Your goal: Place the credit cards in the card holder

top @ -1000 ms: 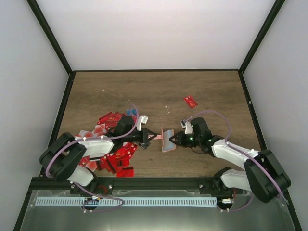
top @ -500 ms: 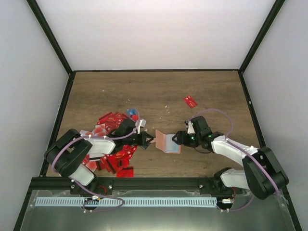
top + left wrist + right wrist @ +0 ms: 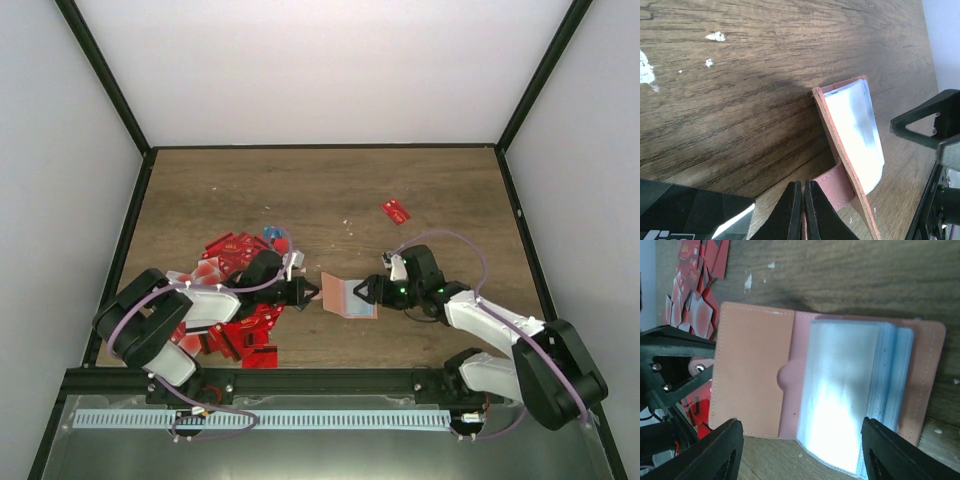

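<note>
The card holder (image 3: 348,296) lies open on the table between my two grippers, salmon cover to the left and clear sleeves (image 3: 840,405) fanned to the right. Its pink strap (image 3: 840,187) runs into my left gripper (image 3: 804,200), which is shut on it. The cover edge (image 3: 850,125) stands tilted just beyond those jaws. My right gripper (image 3: 800,432) is open, its fingers wide apart at the near edge of the card holder (image 3: 755,370) and holding nothing. The credit cards (image 3: 235,300), mostly red, lie heaped under my left arm.
One red card (image 3: 396,211) lies alone toward the back right. Part of the red pile (image 3: 695,290) shows behind the left gripper (image 3: 675,370) in the right wrist view. Black frame rails edge the table (image 3: 330,190) on all sides.
My right gripper has opened and let go of the card holder, which has dropped from half-folded and upright to lying open. The left gripper stays shut on the strap.
</note>
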`<state>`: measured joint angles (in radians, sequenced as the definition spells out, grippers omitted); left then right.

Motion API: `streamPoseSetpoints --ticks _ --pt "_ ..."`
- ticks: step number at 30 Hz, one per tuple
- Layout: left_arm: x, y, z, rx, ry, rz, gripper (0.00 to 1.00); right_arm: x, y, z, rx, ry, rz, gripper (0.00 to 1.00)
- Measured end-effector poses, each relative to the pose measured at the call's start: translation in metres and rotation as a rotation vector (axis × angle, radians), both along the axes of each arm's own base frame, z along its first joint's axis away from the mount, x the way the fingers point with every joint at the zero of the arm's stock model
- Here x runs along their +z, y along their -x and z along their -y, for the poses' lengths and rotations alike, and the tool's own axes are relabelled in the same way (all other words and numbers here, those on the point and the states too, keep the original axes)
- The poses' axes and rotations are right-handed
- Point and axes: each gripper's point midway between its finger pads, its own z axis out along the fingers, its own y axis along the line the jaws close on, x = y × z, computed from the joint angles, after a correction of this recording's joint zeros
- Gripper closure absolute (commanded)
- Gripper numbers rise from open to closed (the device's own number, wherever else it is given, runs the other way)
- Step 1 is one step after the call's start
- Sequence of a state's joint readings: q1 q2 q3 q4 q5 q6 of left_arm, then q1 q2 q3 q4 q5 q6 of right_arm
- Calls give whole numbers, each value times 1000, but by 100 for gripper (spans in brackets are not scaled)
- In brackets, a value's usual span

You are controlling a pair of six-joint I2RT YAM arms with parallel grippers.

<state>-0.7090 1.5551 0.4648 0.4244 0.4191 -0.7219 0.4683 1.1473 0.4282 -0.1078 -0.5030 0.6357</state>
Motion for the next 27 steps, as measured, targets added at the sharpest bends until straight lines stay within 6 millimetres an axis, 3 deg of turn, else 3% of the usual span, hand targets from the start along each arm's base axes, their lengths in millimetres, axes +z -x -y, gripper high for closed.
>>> streamPoseSetpoints --ticks 8,27 --pt "-3 2 0 -3 -9 -5 96 -22 7 -5 13 -28 -77 34" --pt "-21 6 -4 7 -60 -37 96 -23 5 -13 23 -78 -81 36"
